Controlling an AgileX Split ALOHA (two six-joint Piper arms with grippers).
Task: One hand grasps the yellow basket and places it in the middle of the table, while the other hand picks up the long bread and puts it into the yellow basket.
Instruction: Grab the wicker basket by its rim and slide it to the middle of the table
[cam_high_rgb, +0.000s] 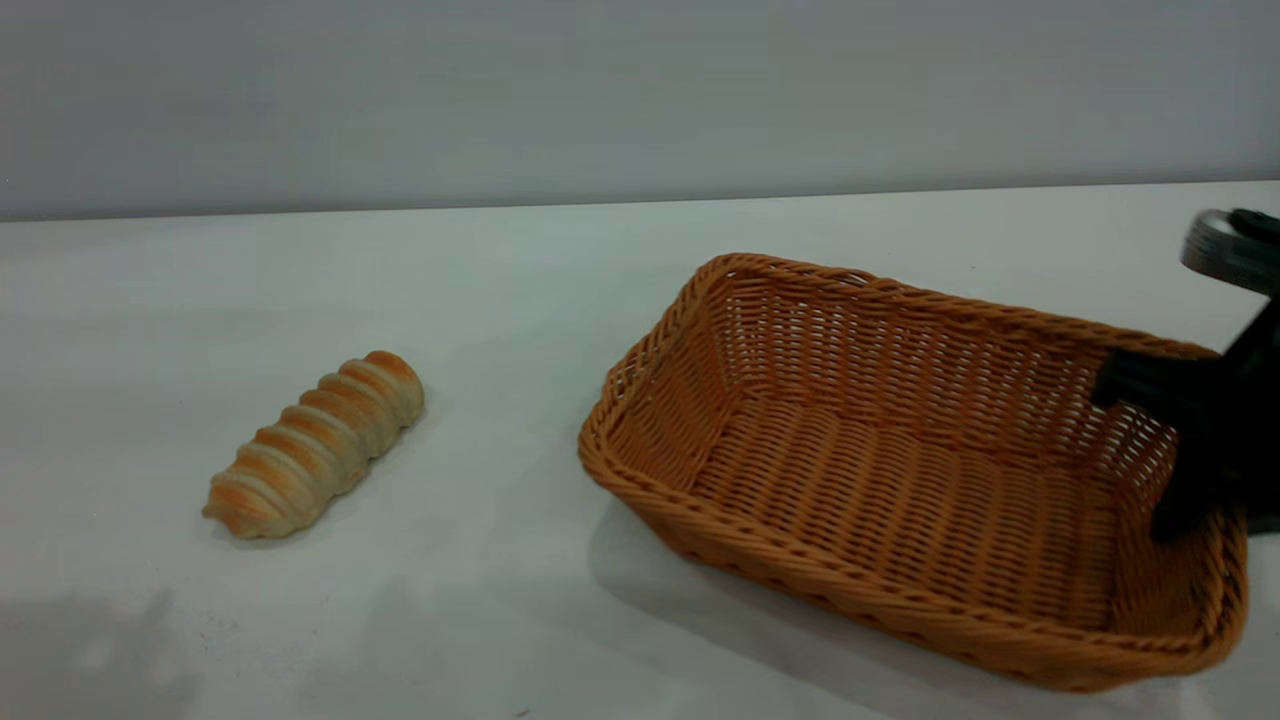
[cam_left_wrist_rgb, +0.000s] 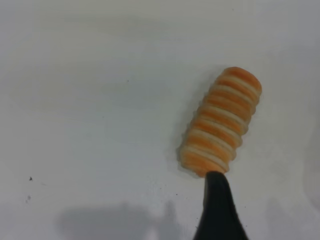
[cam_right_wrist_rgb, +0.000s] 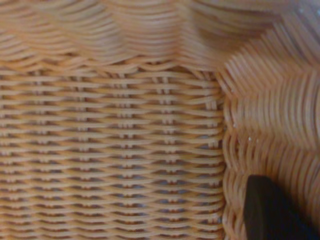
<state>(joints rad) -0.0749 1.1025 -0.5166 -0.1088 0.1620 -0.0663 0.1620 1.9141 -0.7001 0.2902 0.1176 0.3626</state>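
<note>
The yellow basket (cam_high_rgb: 900, 470) is at the right of the table, tilted, with a shadow under its near left side. My right gripper (cam_high_rgb: 1165, 450) reaches over the basket's right end and is shut on the wall there. In the right wrist view one black finger (cam_right_wrist_rgb: 272, 210) lies against the wicker (cam_right_wrist_rgb: 110, 150) inside the basket. The long bread (cam_high_rgb: 315, 443) lies on the table (cam_high_rgb: 480, 300) at the left, apart from the basket. In the left wrist view one finger (cam_left_wrist_rgb: 216, 205) of my left gripper (cam_left_wrist_rgb: 265, 217) shows by the near end of the bread (cam_left_wrist_rgb: 220, 122), but is high above the table. That gripper is open and holds nothing.
The white tabletop runs back to a grey wall (cam_high_rgb: 600, 90). A few tiny dark specks (cam_left_wrist_rgb: 30, 178) lie on the table near the bread. The left arm is out of the exterior view.
</note>
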